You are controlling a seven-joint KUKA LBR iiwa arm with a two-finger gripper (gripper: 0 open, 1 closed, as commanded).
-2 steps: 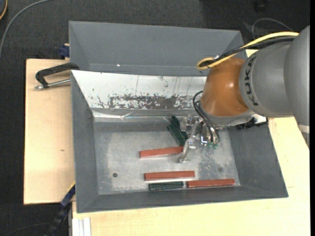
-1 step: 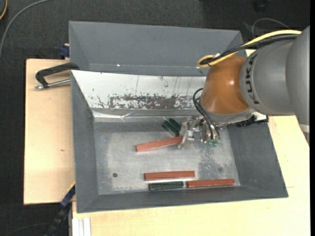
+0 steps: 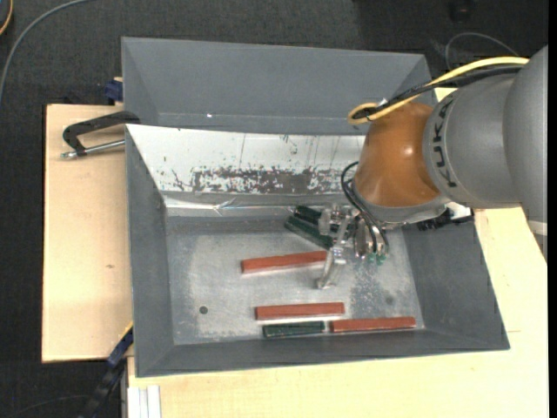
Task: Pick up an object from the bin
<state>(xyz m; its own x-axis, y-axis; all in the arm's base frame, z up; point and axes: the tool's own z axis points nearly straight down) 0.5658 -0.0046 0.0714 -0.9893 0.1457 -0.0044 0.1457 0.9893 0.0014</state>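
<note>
My gripper (image 3: 328, 275) hangs low over the middle of the bin, just below the orange wrist cover. Its tip is at the right end of a red-brown flat bar (image 3: 280, 264) that lies slightly slanted on the bin floor; whether they touch I cannot tell. A dark green block (image 3: 304, 222) lies just behind the gripper, near the back wall. Closer to the front lies a second red-brown bar (image 3: 298, 310).
Along the front wall lie a dark green bar (image 3: 293, 328) and a third red-brown bar (image 3: 373, 324), end to end. A small dark speck (image 3: 203, 311) sits on the floor at the left. The arm and its orange cover hang over the bin's right rear.
</note>
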